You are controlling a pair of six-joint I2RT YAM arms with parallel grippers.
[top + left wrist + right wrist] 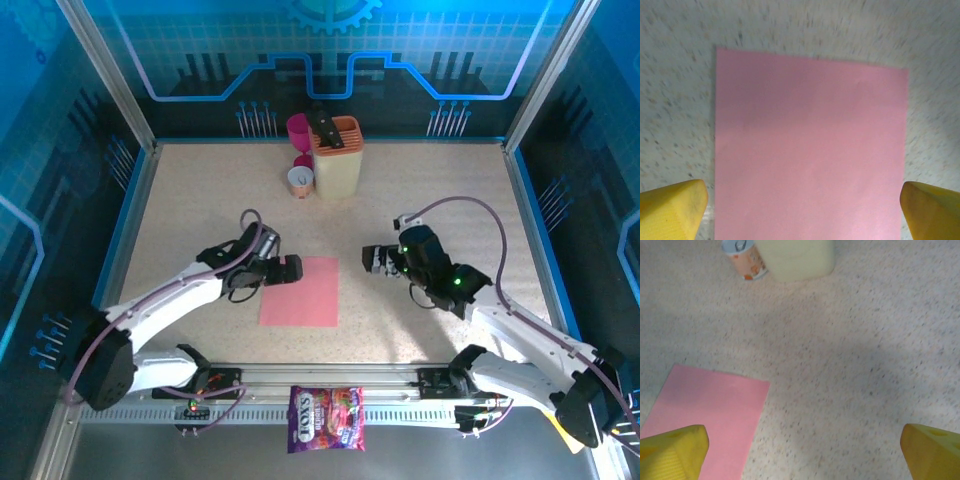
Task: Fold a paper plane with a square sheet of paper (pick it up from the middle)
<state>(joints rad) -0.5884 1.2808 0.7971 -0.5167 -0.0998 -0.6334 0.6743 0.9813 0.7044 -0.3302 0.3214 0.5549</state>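
Hovering agape and empty, my left gripper point(292, 270) is sitting at ten o'clock of the flat salmon-pink square paper sheet point(301, 292) on the speckled desk point(200, 200). With folding unstarted, I'm judging a pinch at its middle comes next.

You've got a plain salmon-pink sheet point(300, 291), no markings, on a beige table point(200, 210) speckled with dark flecks. Your left gripper point(802, 215) and right gripper point(802, 455) have yellow fingers point(672, 212). At the back, the cup point(297, 127) is magenta, the box point(338, 165) cream with an orange top, the can point(300, 181) white with orange print. The bag point(326, 419) is purple. The walls point(60, 120) are blue, gridded.
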